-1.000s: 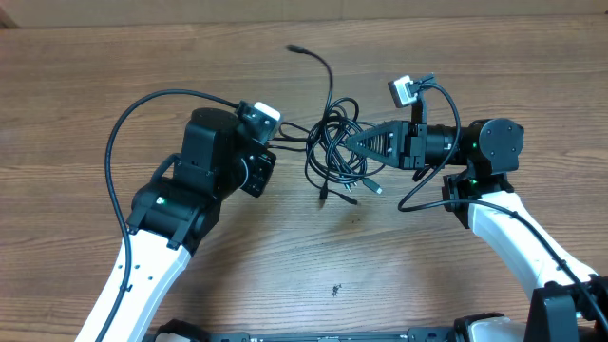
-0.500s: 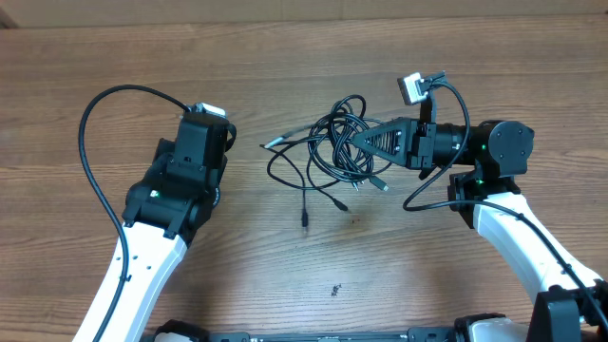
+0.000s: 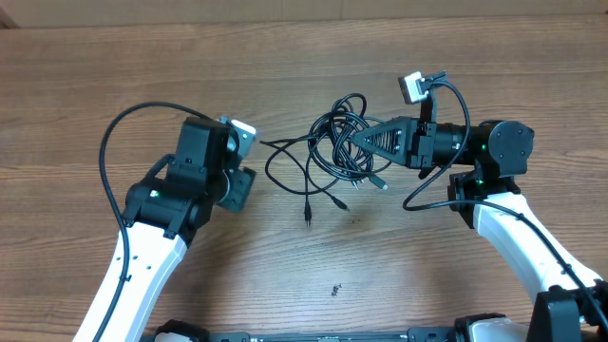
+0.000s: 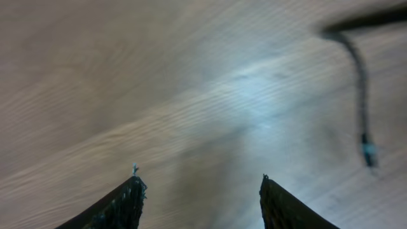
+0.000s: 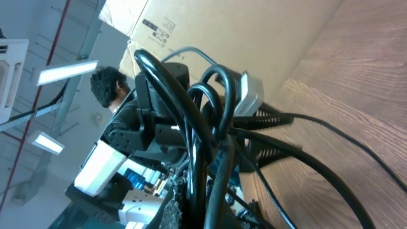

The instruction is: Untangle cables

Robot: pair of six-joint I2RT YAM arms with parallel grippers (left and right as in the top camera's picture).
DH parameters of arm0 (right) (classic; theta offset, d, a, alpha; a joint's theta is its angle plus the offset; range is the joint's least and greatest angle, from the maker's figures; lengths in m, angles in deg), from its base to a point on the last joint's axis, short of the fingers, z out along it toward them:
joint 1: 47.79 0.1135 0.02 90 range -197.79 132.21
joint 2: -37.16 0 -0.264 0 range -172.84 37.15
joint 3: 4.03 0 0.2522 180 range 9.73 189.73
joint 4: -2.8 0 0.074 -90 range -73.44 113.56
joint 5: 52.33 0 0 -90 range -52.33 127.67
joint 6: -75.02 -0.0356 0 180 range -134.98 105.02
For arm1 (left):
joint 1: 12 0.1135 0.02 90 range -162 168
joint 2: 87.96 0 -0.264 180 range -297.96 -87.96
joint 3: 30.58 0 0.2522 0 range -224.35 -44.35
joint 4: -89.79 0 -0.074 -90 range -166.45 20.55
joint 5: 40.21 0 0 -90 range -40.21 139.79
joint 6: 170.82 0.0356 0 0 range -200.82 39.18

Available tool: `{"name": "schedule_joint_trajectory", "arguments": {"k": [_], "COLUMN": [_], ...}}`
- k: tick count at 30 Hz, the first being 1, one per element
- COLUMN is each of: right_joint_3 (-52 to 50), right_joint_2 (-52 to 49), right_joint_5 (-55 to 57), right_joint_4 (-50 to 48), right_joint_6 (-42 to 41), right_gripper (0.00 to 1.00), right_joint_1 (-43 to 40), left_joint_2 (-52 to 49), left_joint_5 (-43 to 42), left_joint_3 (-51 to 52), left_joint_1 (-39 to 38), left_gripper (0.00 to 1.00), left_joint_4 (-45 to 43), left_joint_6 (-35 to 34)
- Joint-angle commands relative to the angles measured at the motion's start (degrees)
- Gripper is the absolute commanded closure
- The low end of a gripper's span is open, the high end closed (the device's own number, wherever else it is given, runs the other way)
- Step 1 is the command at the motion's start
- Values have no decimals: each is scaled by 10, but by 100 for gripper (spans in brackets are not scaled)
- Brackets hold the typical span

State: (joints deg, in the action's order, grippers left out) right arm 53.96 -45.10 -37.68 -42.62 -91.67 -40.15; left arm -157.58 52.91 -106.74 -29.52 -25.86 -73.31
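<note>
The cables [image 3: 334, 142] are a tangle of thin black cords at the table's middle. My right gripper [image 3: 353, 142] reaches in from the right and is shut on the knot. In the right wrist view, looped cords [image 5: 191, 114] fill the space at that gripper [image 5: 210, 194]. Loose strands [image 3: 283, 166] spread left and down from the knot, ending in small plugs [image 3: 307, 217]. My left gripper [image 3: 239, 187] is open over bare wood, left of the strands and clear of them. Nothing lies between its fingers [image 4: 121, 203], and one strand with a plug end [image 4: 364, 95] shows at the right.
The wooden table [image 3: 380, 275] runs on all sides of the tangle. A cardboard wall [image 3: 304, 11] lines the far edge. Thick black arm cables [image 3: 418, 195] loop beside the left arm [image 3: 112, 161] and the right arm. A small dark speck [image 3: 335, 289] lies near the front.
The left gripper pulled a strand out leftward from the tangle, let it go and opened, then shifted back right. The right gripper stayed shut on the knot, moving slightly right.
</note>
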Motion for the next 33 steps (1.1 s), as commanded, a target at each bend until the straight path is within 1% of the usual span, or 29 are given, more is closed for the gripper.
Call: {"name": "schedule_joint_trajectory", "arguments": {"k": [1,2,3,4,6,7,9,12,14,16,20,22,23,27,29,33], "right_joint_3": [9,9,9,9,9,9,9,9,9,9,9,10,9,10,10,10], "right_joint_2": [12,12,12,12,12,12,12,12,12,12,12,12,12,12,12,12], "right_joint_5": [26,28,33,40,49,55,64,74,76,78,78,78,78,78,78,78], "right_joint_4": [-6,-6,-6,-6,-6,-6,-6,-5,-6,-6,-6,-6,-6,-6,-6,-6], "right_joint_6": [2,2,2,2,2,1,0,-7,-16,-16,-16,-16,-15,-15,-15,-16], "right_gripper": [96,96,96,96,96,96,96,96,96,96,96,96,96,96,96,96], "right_joint_1": [-1,-1,-1,-1,-1,-1,-1,-1,-1,-2,-3,-3,-3,-3,-4,-23], "left_joint_2": [0,0,0,0,0,0,0,0,0,0,0,0,0,0,0,0], "left_joint_5": [-165,-186,-213,-234,-258,-270,-292,-357,-383,-403,-413,-413,-413,-413,-429,-530], "left_joint_3": [3,3,3,3,3,3,3,3,3,3,3,3,3,3,3,3], "left_joint_1": [0,0,0,0,0,0,0,0,0,0,0,0,0,0,0,0], "left_gripper": [38,36,32,14,6,4,3,2,2,2,2,4,7,7,8,9], "left_joint_4": [13,13,12,11,5,-3,-21,-79,-114,-148,-176,-179,-179,-173,-144,-96], "left_joint_6": [1,2,2,2,2,3,3,28,28,28,28,28,28,28,33,114]}}
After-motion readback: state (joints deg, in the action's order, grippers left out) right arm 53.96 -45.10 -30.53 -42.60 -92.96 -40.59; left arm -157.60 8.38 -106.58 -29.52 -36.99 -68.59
